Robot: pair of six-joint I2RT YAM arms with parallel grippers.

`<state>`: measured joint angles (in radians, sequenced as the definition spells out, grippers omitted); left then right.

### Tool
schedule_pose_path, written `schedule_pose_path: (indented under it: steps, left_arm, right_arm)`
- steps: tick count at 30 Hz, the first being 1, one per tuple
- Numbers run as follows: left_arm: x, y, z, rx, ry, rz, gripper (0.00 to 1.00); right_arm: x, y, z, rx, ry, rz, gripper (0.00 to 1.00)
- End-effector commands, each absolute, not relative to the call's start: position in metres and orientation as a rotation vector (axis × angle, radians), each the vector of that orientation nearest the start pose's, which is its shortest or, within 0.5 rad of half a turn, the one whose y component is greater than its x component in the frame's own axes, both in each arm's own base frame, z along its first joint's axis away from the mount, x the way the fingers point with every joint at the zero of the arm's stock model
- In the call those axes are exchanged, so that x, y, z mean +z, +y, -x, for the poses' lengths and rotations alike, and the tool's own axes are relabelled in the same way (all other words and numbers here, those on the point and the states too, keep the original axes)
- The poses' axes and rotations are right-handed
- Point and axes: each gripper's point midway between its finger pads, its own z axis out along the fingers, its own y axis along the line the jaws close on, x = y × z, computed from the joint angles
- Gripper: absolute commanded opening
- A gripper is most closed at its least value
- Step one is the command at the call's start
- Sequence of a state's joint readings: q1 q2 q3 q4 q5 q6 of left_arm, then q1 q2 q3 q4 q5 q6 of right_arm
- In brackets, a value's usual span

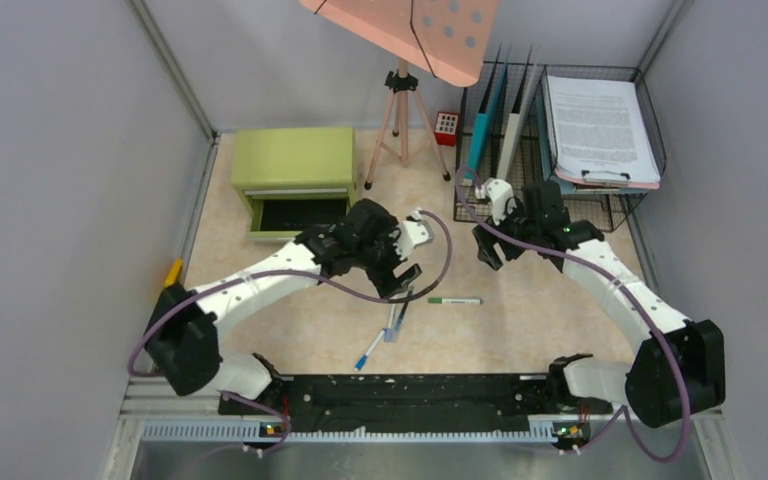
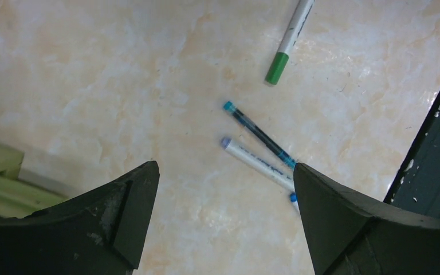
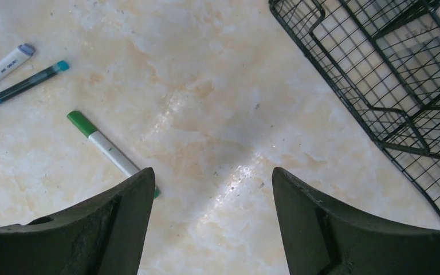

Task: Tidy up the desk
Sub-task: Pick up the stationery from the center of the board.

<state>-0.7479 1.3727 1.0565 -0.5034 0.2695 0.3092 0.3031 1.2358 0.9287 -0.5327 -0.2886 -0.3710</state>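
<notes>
The desk [image 1: 520,330] is a pale beige marbled tabletop. On it lie a white marker with a green cap [image 1: 455,300], a dark teal pen [image 1: 400,312] and a white pen with blue ends [image 1: 375,348]. My left gripper [image 1: 405,280] hangs open and empty just above the two blue pens. In the left wrist view [image 2: 224,166] the teal pen [image 2: 260,134] and the white pen [image 2: 258,163] lie by its right finger, with the green marker [image 2: 289,40] beyond. My right gripper [image 1: 495,250] is open and empty above bare desk; its wrist view [image 3: 212,172] shows the green marker [image 3: 106,146] by its left finger.
A green drawer cabinet [image 1: 295,185] stands at the back left with its drawer open. A black wire rack [image 1: 520,160] with folders and a paper tray [image 1: 600,130] fill the back right. A tripod [image 1: 400,120] carries a pink board. A red keypad device [image 1: 446,124] stands to the right of it.
</notes>
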Motion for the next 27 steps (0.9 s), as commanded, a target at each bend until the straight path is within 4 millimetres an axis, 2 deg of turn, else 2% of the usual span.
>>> schedule_pose_path:
  steps: [1,7,10,15,21,27]
  left_arm:
    - [0.123,-0.306,-0.244,-0.512,1.959,-1.388,0.91]
    - [0.091,-0.349,-0.234,-0.456,1.875,-1.58,0.86]
    - [0.083,-0.37,-0.231,-0.45,1.835,-1.65,0.85]
    - [0.065,-0.392,-0.226,-0.434,1.809,-1.769,0.8]
    - [0.046,-0.4,-0.226,-0.419,1.799,-1.847,0.73]
    - [0.023,-0.395,-0.227,-0.376,1.872,-1.883,0.64]
  right_arm:
    - [0.142,0.131,-0.303,0.345,2.13,0.848,0.74]
    - [0.132,0.116,-0.315,0.299,2.179,0.768,0.73]
    - [0.123,0.11,-0.316,0.293,2.221,0.761,0.71]
    - [0.115,0.108,-0.318,0.279,2.248,0.756,0.7]
    - [0.111,0.103,-0.319,0.261,2.269,0.752,0.7]
    - [0.109,0.1,-0.318,0.266,2.278,0.747,0.69]
